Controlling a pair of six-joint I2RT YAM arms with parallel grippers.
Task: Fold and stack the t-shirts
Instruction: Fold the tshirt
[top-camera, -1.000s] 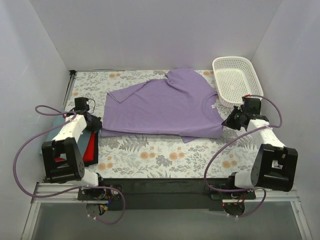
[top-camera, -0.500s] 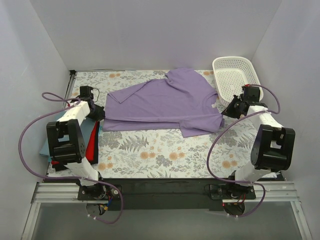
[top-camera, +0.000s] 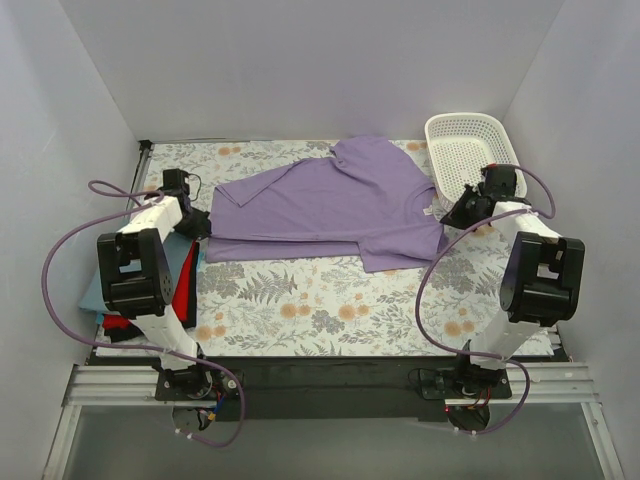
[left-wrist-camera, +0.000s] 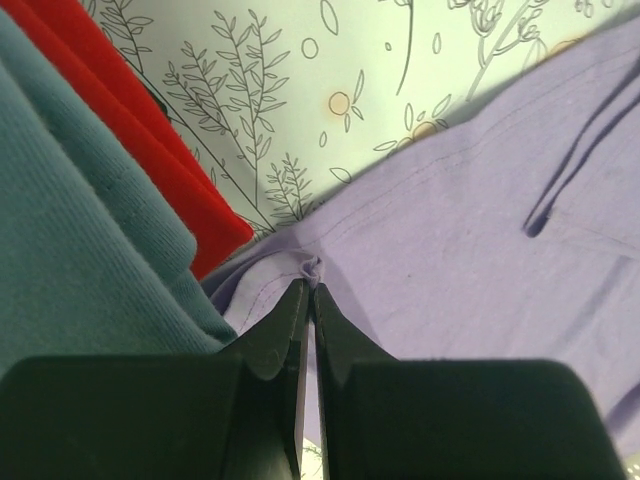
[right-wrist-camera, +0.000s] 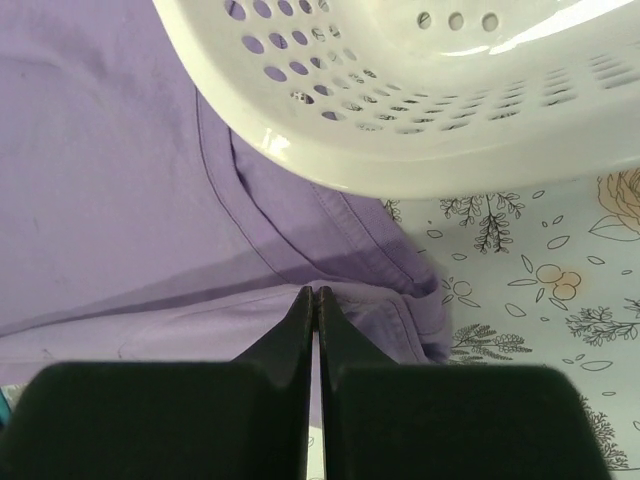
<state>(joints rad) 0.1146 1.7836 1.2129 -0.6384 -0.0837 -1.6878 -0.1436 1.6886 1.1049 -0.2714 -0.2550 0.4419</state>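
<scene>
On the left, the left gripper (left-wrist-camera: 308, 292) is pinched shut on a pucker in the left edge of the one lilac t-shirt (top-camera: 330, 205), just beside two folded shirts, one blue-grey t-shirt (left-wrist-camera: 70, 230) and one red t-shirt (left-wrist-camera: 150, 140). The lilac t-shirt lies spread across the far middle of the table cover (top-camera: 320, 300). At its right edge the right gripper (right-wrist-camera: 312, 295) is closed on the shoulder by the collar, near the single white basket (right-wrist-camera: 450, 130).

1. The near strip of the floral table cover (top-camera: 320, 305), between the lilac t-shirt (top-camera: 330, 205) and the arm bases, lies bare and gives passage from side to side.
2. The white mesh basket (top-camera: 470, 150) fills the far right corner. Its rim overhangs the shirt's edge just beside the right gripper (top-camera: 447, 215).
3. The folded shirts (top-camera: 183, 290) block the left edge beside the left gripper (top-camera: 205, 228).
4. The walls (top-camera: 60, 120) close off the left, right and far sides.
</scene>
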